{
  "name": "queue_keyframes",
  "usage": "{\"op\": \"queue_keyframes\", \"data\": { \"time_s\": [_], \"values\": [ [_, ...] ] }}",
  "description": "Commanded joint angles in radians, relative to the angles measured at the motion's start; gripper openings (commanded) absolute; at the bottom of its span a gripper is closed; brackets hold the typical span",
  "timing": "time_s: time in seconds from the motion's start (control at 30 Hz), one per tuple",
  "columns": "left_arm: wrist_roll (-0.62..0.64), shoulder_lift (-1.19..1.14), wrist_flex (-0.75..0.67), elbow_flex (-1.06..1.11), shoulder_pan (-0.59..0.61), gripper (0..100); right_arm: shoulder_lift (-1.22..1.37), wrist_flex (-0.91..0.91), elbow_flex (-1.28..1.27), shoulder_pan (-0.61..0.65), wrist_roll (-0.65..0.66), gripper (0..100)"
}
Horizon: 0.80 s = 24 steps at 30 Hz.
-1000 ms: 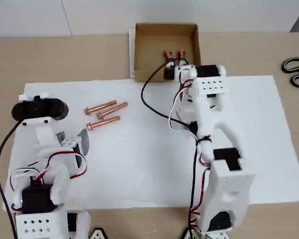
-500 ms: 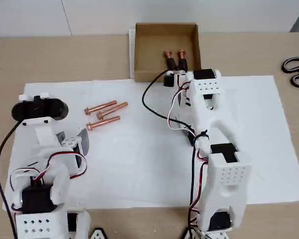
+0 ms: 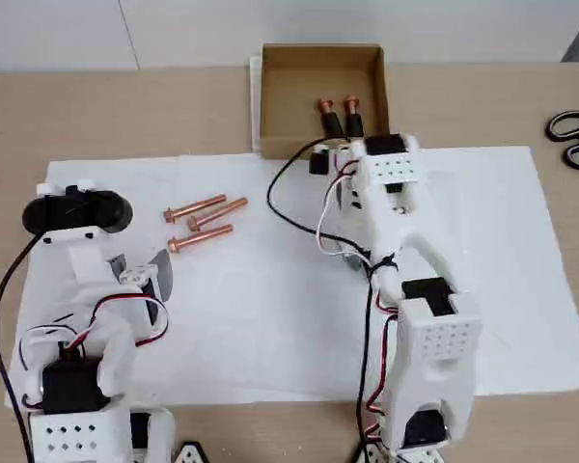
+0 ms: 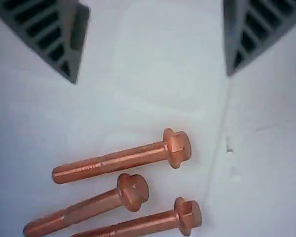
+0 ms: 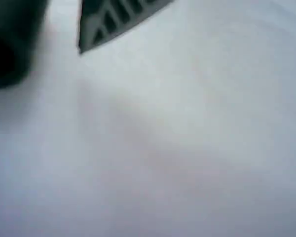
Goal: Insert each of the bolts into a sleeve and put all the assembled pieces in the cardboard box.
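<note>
Three loose copper bolts [image 3: 203, 220] lie on the white paper [image 3: 270, 309] left of centre; they also appear as bolts [image 4: 123, 160] just ahead of my left gripper [image 4: 150, 74], which is open and holds nothing. That left gripper [image 3: 140, 275] hovers low, just short of them. The cardboard box [image 3: 270, 96] stands at the back with two bolt-and-sleeve pieces [image 3: 340, 116] lying inside. My right arm [image 3: 386, 183] stands just in front of the box. One grey finger [image 5: 116, 19] of its gripper shows over bare paper, beside a black sleeve [image 5: 5, 47]; nothing is held.
Black scissors [image 3: 574, 135] lie on the wooden table [image 3: 96, 106] at the far right. A black cable [image 3: 285, 207] loops over the paper left of the right arm. Bare paper lies between the two arms.
The right arm has drawn back from the box toward the front, leaving the two assembled pieces inside. The left arm and the loose bolts have not moved.
</note>
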<state>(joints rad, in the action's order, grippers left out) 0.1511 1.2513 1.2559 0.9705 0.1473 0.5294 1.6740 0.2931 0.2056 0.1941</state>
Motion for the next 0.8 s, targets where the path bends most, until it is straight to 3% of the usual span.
{"op": "queue_keyframes", "data": {
  "time_s": [0.0, 0.57, 0.77],
  "values": [
    [-0.006, 0.009, -0.02, -0.004, 0.006, 18, -0.004, -0.019, 0.044, 0.016, -0.025, 15.7],
    [-0.006, 0.009, -0.02, -0.004, 0.006, 18, -0.018, 0.028, 0.048, 0.015, -0.032, 15.6],
    [-0.006, 0.009, -0.02, -0.004, 0.006, 18, -0.183, 0.053, 0.038, 0.019, -0.037, 15.6]
  ]
}}
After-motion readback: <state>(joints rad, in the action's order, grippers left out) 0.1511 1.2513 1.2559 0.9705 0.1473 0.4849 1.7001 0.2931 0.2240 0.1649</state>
